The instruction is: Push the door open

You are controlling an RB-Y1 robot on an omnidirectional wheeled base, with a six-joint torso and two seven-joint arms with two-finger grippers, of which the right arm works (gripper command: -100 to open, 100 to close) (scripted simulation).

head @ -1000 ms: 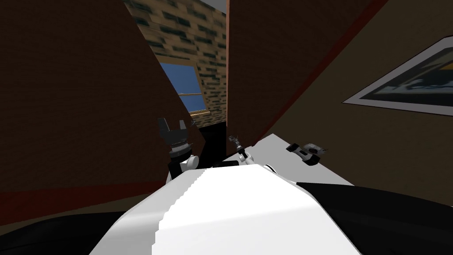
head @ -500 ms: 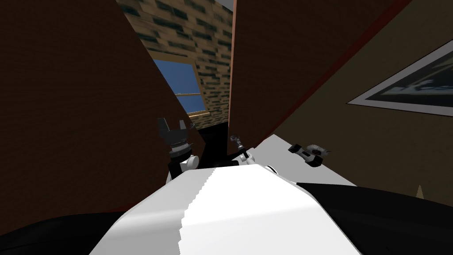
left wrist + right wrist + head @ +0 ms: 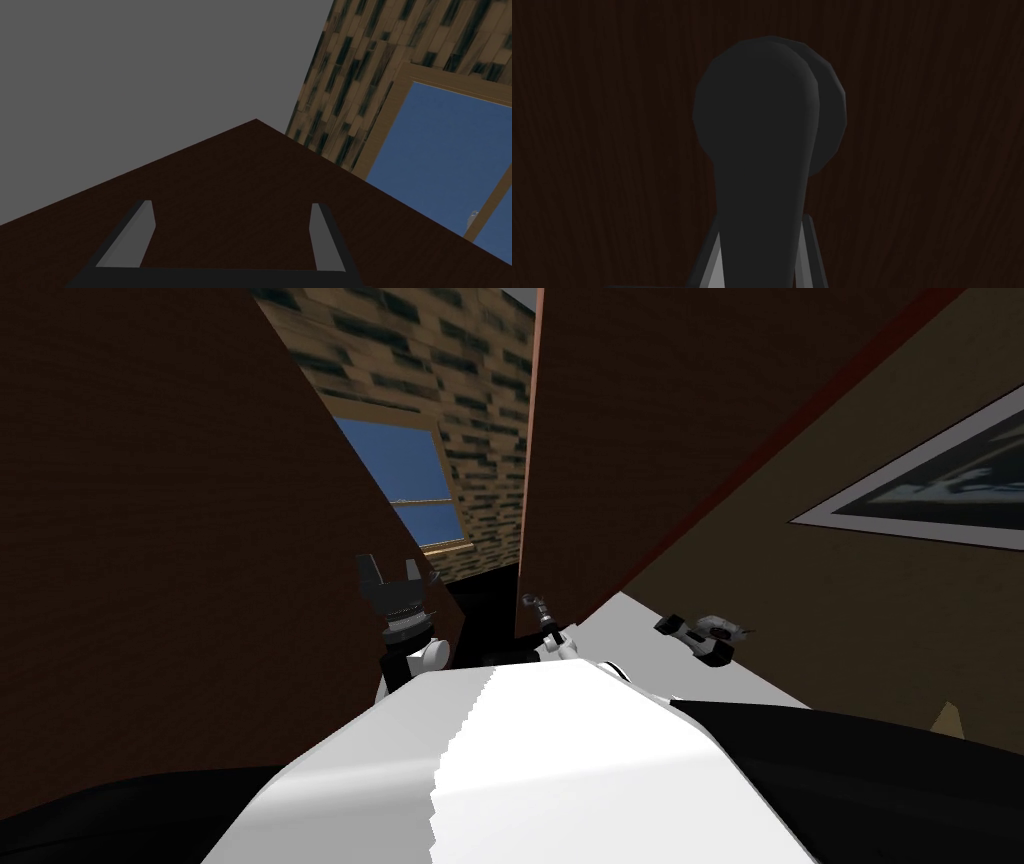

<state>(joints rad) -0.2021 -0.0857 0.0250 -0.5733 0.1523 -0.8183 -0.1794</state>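
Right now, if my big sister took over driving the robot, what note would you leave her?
Left pincer: open, holding nothing, close over a dark brown panel.
Right pincer: shut on the door handle, fingers pressing its sides, facing the dark brown door.
Done: handle gripped. In the head view, a gap ahead shows a brick wall and a window, so the door looks partly open.
Left: push the door until the gap is wide enough, then let go.
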